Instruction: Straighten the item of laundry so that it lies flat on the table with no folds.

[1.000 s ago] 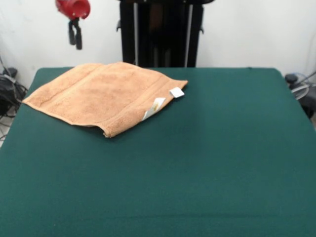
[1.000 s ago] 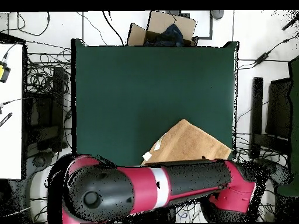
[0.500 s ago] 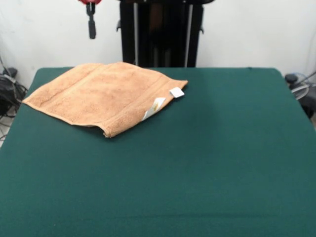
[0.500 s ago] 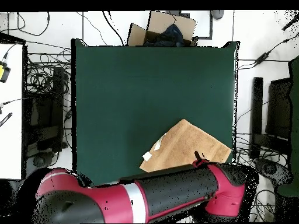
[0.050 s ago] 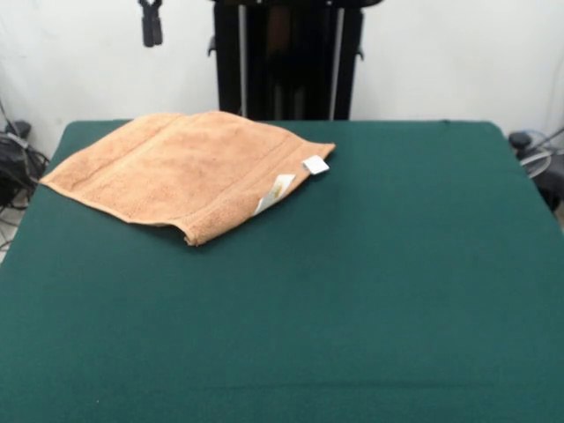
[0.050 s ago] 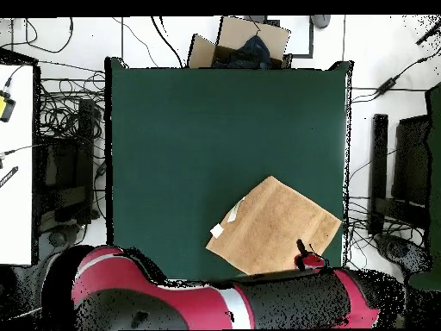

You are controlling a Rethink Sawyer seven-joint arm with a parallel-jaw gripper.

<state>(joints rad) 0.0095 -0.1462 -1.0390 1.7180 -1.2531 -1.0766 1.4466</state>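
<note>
Only the overhead view shows the red and black arm [image 6: 258, 302] lying along the table's [image 6: 189, 129] five o'clock edge. The front view catches the gripper [image 5: 151, 26] at eleven o'clock, above the table; I cannot tell whether its fingers are spread. The peach terry towel [image 5: 185, 167], a skewed rectangle with hemmed borders, lies at ten o'clock, its white tag [image 5: 315, 165] on the green felt.
</note>
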